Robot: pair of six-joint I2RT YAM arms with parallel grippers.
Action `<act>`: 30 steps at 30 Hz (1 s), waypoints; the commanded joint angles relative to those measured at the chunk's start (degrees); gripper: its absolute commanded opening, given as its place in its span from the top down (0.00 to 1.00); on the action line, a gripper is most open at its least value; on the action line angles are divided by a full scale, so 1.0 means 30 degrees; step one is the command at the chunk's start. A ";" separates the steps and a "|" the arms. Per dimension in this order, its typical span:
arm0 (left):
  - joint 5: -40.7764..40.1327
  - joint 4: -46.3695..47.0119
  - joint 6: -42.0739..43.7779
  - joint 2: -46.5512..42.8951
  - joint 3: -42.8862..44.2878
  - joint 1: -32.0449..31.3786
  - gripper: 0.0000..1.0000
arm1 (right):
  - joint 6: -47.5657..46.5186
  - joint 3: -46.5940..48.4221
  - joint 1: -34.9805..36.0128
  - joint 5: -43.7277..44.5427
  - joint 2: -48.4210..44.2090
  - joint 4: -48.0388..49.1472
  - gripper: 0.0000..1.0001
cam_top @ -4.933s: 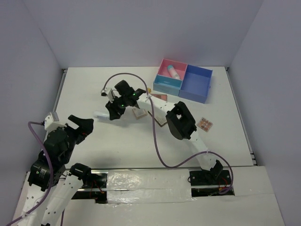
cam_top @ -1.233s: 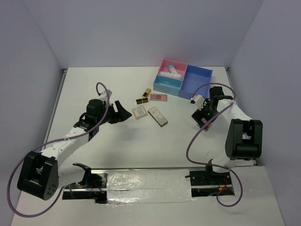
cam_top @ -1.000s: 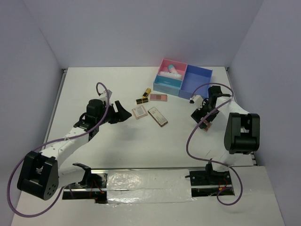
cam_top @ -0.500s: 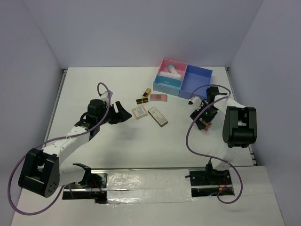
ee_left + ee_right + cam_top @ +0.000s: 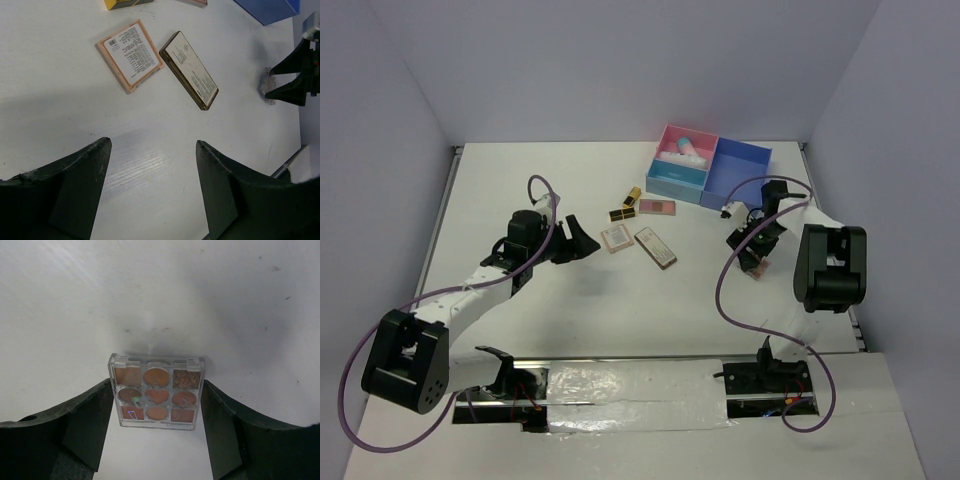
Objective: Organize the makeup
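Note:
A clear palette with brown pans (image 5: pixel 156 392) lies at the right of the table (image 5: pixel 757 268). My right gripper (image 5: pixel 156 386) straddles it, its fingertips (image 5: pixel 106 390) touching both side edges; its far edge looks tipped up. My left gripper (image 5: pixel 152 145) is open and empty, hovering near a peach palette (image 5: pixel 130 55) and a long brown palette (image 5: pixel 189 70). In the top view the left gripper (image 5: pixel 582 240) is left of those two palettes. A black-and-gold lipstick (image 5: pixel 622 213), a gold one (image 5: pixel 632 196) and a pink palette (image 5: pixel 657 207) lie behind them. A white tube (image 5: pixel 686 150) lies in the box.
The compartment box stands at the back right, with a pink half (image 5: pixel 672 178) and a blue half (image 5: pixel 735 180). Purple cables loop from both arms. Grey walls close in the table on three sides.
Since 4.9 s ago the right arm left the table's middle for the brown-pan palette and the left arm reached out. In the last second the right gripper settled round the palette.

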 commanded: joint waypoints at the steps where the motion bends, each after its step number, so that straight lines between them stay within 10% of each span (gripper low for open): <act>1: 0.0217 0.1029 0.0170 0.0171 0.0740 0.0105 0.19 | -0.0763 0.0560 -0.0035 -0.2749 -0.2133 -0.1646 0.61; 12: 0.0188 0.1792 -0.1002 0.0875 0.0593 0.0105 0.20 | 0.1602 0.6155 -0.0006 -0.8643 -0.4419 -0.2883 0.73; 23: -0.0280 0.0444 -0.1002 -0.0003 0.0535 0.0105 0.20 | 1.1764 1.1077 -0.0035 -0.5519 0.0208 0.2889 0.75; 30: -0.0633 0.0648 -0.1617 -0.0999 -0.0489 0.0105 0.20 | 1.2975 1.1665 -0.0035 -0.2115 0.2377 0.4882 0.75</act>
